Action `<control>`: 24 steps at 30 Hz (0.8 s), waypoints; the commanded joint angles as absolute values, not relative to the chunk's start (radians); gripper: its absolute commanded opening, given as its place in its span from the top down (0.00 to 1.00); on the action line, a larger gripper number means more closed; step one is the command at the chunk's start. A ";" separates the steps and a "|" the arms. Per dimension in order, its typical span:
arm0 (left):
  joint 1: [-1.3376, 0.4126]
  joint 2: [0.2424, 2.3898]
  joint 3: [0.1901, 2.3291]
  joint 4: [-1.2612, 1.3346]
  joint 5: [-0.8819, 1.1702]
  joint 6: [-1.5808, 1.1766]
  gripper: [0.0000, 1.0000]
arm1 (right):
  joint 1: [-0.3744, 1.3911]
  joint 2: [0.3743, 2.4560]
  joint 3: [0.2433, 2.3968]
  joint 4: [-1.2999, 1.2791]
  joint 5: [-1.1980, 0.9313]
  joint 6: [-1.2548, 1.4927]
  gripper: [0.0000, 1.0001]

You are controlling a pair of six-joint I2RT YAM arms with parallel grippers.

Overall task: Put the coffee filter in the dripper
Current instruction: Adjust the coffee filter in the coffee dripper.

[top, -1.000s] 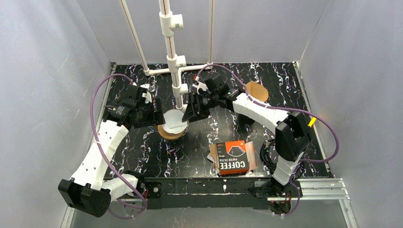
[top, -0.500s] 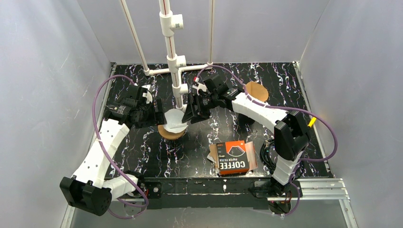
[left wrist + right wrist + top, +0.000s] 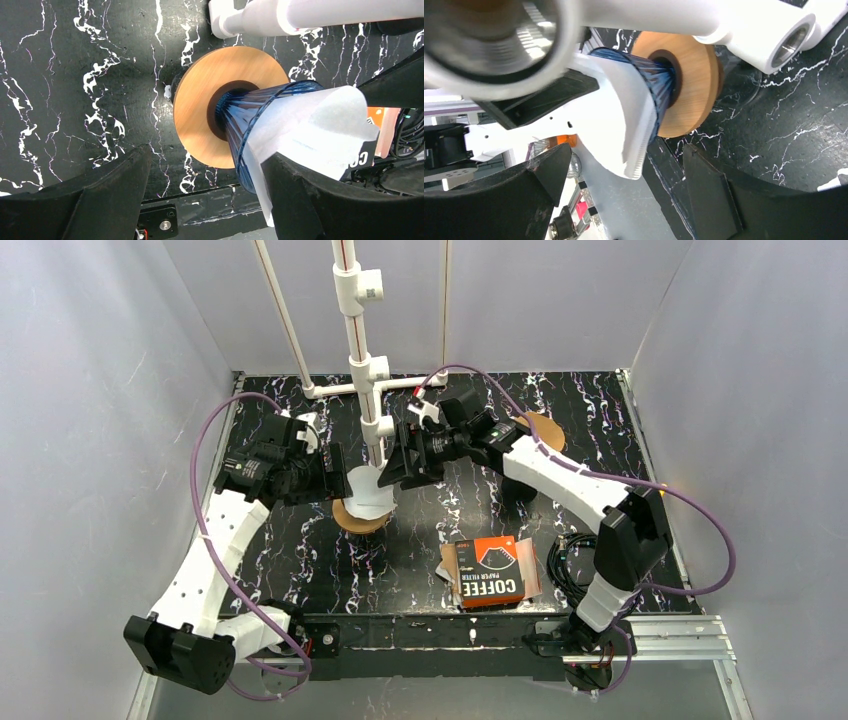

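Observation:
The white paper coffee filter (image 3: 368, 492) sits in the blue ribbed dripper (image 3: 250, 131), which stands on a round wooden base (image 3: 358, 520) left of the table's middle. The filter (image 3: 320, 125) sticks out well past the dripper's rim. My left gripper (image 3: 333, 480) is open just left of the dripper; in the left wrist view its jaws (image 3: 205, 200) stand wide apart and one finger overlaps the filter's edge. My right gripper (image 3: 393, 470) is open just right of the dripper. In the right wrist view (image 3: 624, 195) the filter (image 3: 624, 110) lies ahead of its jaws.
A white PVC pipe stand (image 3: 365, 370) rises directly behind the dripper. An orange coffee filter box (image 3: 493, 570) lies near the front edge. A second wooden disc (image 3: 545, 430) sits at the back right. Cables (image 3: 570, 550) lie by the right arm's base.
The right arm has swung its elbow outward and its gripper has lifted slightly back from the filter. The left gripper and the filter in the dripper have barely moved.

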State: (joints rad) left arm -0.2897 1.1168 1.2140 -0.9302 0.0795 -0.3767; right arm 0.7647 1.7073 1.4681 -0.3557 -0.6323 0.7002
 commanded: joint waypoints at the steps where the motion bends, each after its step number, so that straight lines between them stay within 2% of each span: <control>1: -0.285 1.105 1.276 -0.972 0.110 -0.356 0.22 | 0.750 1.644 1.470 -0.307 -0.658 0.706 0.09; 18: -0.280 1.025 1.354 -0.898 0.167 -0.346 0.14 | 0.680 1.575 1.538 -0.323 -0.569 0.656 0.04; 24: -0.255 0.999 1.361 -0.805 0.144 -0.350 0.02 | 0.595 1.567 1.682 -0.422 -0.452 0.588 0.03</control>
